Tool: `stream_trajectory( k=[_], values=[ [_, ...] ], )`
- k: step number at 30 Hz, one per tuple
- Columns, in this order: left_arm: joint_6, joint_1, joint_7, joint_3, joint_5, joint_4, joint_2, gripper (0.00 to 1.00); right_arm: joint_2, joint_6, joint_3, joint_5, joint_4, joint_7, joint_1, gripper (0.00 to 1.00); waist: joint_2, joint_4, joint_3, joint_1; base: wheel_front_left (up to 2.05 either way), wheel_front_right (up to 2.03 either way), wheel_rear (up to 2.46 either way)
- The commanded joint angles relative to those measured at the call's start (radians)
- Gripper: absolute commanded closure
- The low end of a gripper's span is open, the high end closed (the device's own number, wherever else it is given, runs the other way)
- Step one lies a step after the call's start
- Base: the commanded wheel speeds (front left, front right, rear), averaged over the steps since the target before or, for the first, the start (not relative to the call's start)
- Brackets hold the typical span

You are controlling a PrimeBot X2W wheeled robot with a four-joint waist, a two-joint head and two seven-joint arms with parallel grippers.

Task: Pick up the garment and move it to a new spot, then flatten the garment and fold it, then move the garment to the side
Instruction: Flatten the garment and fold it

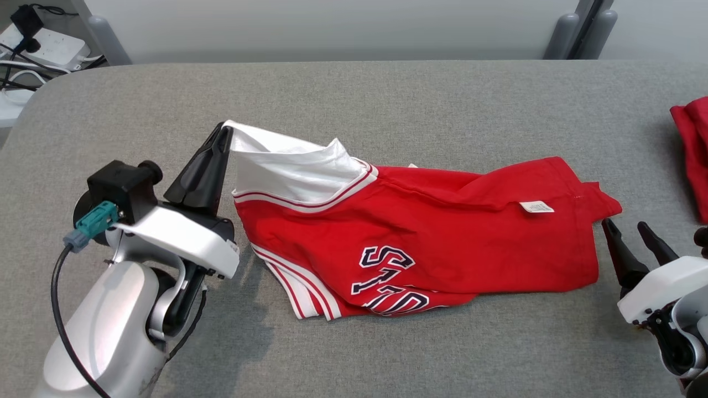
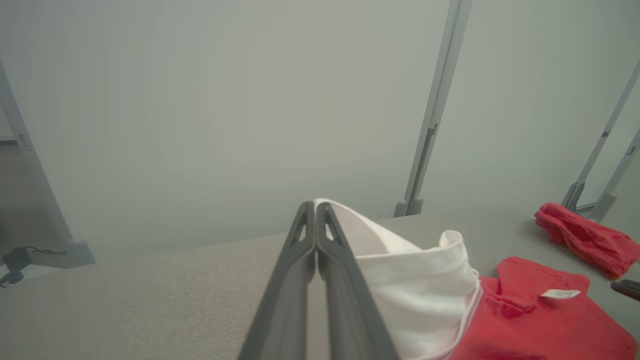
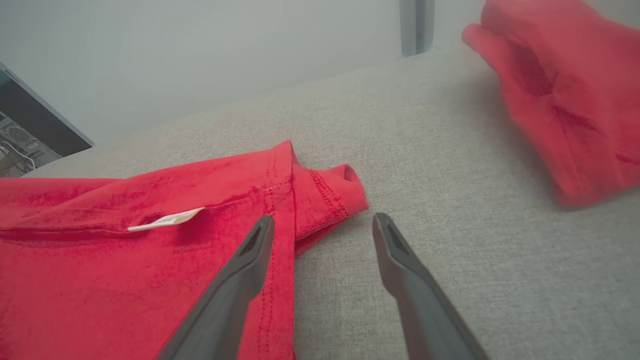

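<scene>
**Red garment [image 1: 420, 232] pinched at one end, loose at the other**

Grey fabric covers the table [image 1: 387, 94], and the garment lies across its middle, stretched from left to right, rumpled and partly doubled over; dark-edged lettering shows near its lower edge; a small white label [image 1: 536, 207] sits on the red body toward the right end.

The left arm reaches in from the lower left, its pale forearm bent at the wrist so the fingers slant up and to the right. The left gripper [image 1: 224, 130] has its fingers pressed together on the tip of the white panel [image 1: 287, 166]; that tip is lifted off the table into a taut peak while the rest of the garment rests on the surface. A black cable [image 1: 58, 309] loops down from a teal plug on that wrist.

The right arm comes in at the lower right edge; the right gripper [image 1: 623, 223] has its fingers spread apart and grips nothing. In the right wrist view one finger lies over the stitched hem at the garment's right corner and the other over bare table just beside it; whether that finger touches the fabric cannot be told.

Another red cloth [image 1: 691, 149] is heaped at the table's right edge, apart from the garment; a white power strip [image 1: 50, 47] lies beyond the far left corner; grey posts [image 1: 564, 33] stand behind the table.
</scene>
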Motion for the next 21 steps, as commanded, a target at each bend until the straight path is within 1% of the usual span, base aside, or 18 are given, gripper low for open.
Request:
stream_trajectory(
  k=[1, 5, 7, 9, 11, 13, 17, 19, 20, 21],
  values=[
    [0.015, 0.0, -0.015, 0.048, 0.011, -0.027, 0.04, 1.0, -0.023, 0.001, 0.021, 0.01, -0.054, -0.021, 0.021, 0.0, -0.0001, -0.005, 0.002, 0.0, 0.0, 0.0, 0.0],
    [0.037, 0.051, -0.031, 0.063, 0.005, -0.066, 0.053, 1.0, -0.032, 0.001, 0.037, 0.021, -0.093, -0.022, 0.022, 0.0, -0.0001, -0.011, 0.008, 0.0, 0.0, 0.0, 0.0],
    [0.047, 0.072, -0.029, 0.065, 0.004, -0.087, 0.056, 1.0, -0.025, 0.001, 0.047, 0.028, -0.099, -0.01, 0.002, 0.0, -0.0001, -0.008, 0.011, 0.0, 0.0, 0.0, 0.0],
    [0.054, 0.086, -0.025, 0.064, 0.003, -0.106, 0.059, 1.0, -0.019, 0.001, 0.059, 0.032, -0.095, 0.005, -0.022, 0.13, -0.0001, -0.003, 0.014, 0.0, 0.0, 0.0, 0.0],
    [0.059, 0.094, -0.022, 0.062, 0.003, -0.12, 0.06, 1.0, -0.014, 0.001, 0.075, 0.028, -0.079, 0.017, -0.05, 0.15, -0.0001, 0.003, 0.018, 0.0, 0.0, 0.0, 0.0],
    [0.062, 0.096, -0.02, 0.062, 0.002, -0.126, 0.06, 1.0, -0.01, 0.001, 0.079, 0.029, -0.069, 0.02, -0.065, 0.14, -0.0001, 0.007, 0.021, 0.0, 0.0, 0.0, 0.0],
    [0.074, 0.103, -0.014, 0.057, 0.004, -0.147, 0.057, 1.0, -0.004, 0.001, 0.094, 0.03, -0.002, 0.032, -0.122, 0.27, -0.0001, 0.021, 0.028, 0.0, 0.0, 0.0, 0.0],
    [0.077, 0.106, -0.011, 0.052, 0.005, -0.153, 0.055, 1.0, -0.001, 0.001, 0.105, 0.029, 0.041, 0.042, -0.148, 0.29, -0.0001, 0.029, 0.03, 0.0, 0.0, 0.0, 0.0],
    [0.079, 0.107, -0.011, 0.05, 0.006, -0.154, 0.055, 1.0, 0.001, 0.001, 0.109, 0.03, 0.061, 0.045, -0.159, 0.32, -0.0001, 0.032, 0.031, 0.0, 0.0, 0.0, 0.0],
    [0.079, 0.108, -0.01, 0.049, 0.006, -0.155, 0.055, 1.0, 0.003, 0.001, 0.115, 0.032, 0.081, 0.048, -0.168, 0.42, -0.0001, 0.036, 0.031, 0.0, 0.0, 0.0, 0.0]
  ],
)
